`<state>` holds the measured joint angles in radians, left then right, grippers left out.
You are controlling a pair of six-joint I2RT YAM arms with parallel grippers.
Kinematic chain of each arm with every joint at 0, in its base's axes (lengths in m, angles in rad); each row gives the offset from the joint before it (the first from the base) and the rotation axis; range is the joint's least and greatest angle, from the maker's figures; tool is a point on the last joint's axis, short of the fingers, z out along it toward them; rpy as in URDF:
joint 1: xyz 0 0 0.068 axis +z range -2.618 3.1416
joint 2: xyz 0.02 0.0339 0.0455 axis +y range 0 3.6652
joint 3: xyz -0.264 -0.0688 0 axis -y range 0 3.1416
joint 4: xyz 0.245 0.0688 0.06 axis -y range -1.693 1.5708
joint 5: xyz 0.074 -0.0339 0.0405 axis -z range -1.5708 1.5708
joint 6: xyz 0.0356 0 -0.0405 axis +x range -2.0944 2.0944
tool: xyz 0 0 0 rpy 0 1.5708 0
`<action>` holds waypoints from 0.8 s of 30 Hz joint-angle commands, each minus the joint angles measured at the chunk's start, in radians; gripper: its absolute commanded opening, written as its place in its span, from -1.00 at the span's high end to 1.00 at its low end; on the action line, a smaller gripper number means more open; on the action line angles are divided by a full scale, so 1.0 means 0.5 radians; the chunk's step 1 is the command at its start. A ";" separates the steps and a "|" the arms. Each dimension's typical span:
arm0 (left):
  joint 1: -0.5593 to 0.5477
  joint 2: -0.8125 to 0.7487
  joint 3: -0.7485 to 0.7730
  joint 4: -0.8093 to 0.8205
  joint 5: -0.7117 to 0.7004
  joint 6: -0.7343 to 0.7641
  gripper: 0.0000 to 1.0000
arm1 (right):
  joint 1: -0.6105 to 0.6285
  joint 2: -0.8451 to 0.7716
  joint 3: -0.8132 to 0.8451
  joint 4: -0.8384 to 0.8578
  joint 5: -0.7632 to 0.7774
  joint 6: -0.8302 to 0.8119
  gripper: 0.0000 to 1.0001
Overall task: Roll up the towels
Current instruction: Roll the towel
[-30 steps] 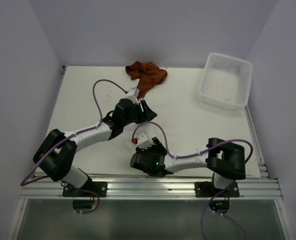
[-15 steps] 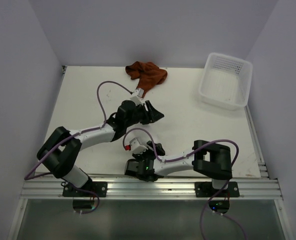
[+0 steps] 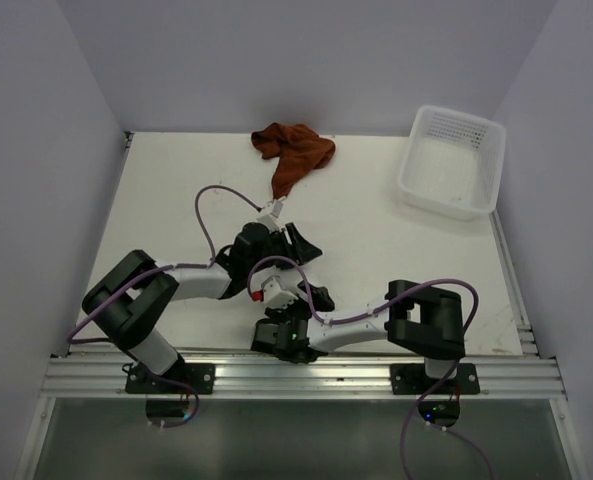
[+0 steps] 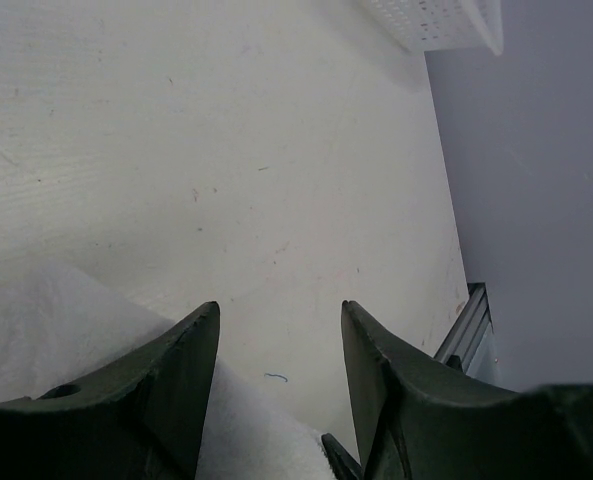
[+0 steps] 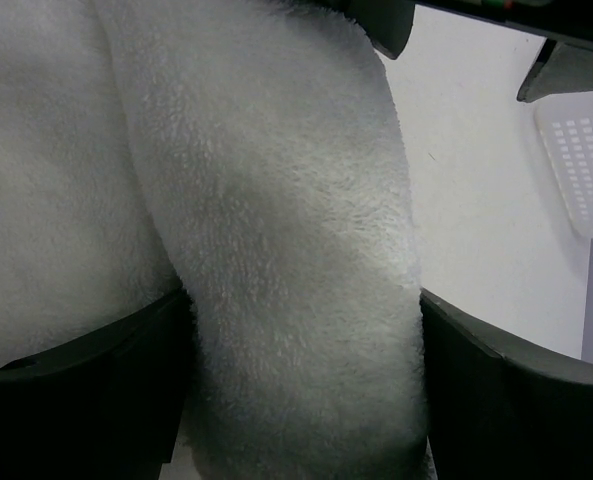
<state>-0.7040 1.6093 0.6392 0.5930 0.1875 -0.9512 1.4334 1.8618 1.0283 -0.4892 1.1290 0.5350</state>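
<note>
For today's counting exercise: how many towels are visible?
2. A rust-brown towel lies crumpled at the far edge of the table; a white towel sits within the right gripper, largely hidden from above.

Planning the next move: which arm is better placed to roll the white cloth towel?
Probably right: a fold of the white cloth towel sits inside the right gripper; the left gripper opens onto bare white tabletop.

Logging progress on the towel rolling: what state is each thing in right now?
white towel: bunched into a thick roll between the right gripper's fingers.
rust-brown towel: crumpled, unrolled, at the table's far edge.
basket: upright, empty.
left gripper: open, nothing between its fingers.
right gripper: fingers on either side of the white towel; grip unclear.
</note>
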 commanded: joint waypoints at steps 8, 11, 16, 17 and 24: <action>-0.034 0.086 -0.168 0.060 -0.117 -0.015 -0.11 | -0.035 -0.308 -0.019 0.058 -0.282 0.105 -0.98; -0.034 0.067 -0.186 0.047 -0.136 -0.009 -0.11 | -0.047 -0.474 -0.132 0.165 -0.420 0.093 -0.98; -0.034 0.037 -0.198 0.026 -0.166 0.006 -0.11 | -0.096 -0.928 -0.307 0.343 -0.782 0.013 -0.98; -0.034 0.037 -0.198 0.020 -0.169 0.009 -0.11 | -0.109 -0.992 -0.384 0.377 -0.864 0.004 -0.98; -0.034 0.034 -0.211 0.010 -0.188 0.019 -0.11 | -0.483 -1.373 -0.694 0.653 -1.616 0.120 -0.97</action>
<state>-0.7158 1.6184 0.5755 0.6910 0.1299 -0.9592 1.2491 1.2209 0.7338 -0.2581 0.5182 0.5610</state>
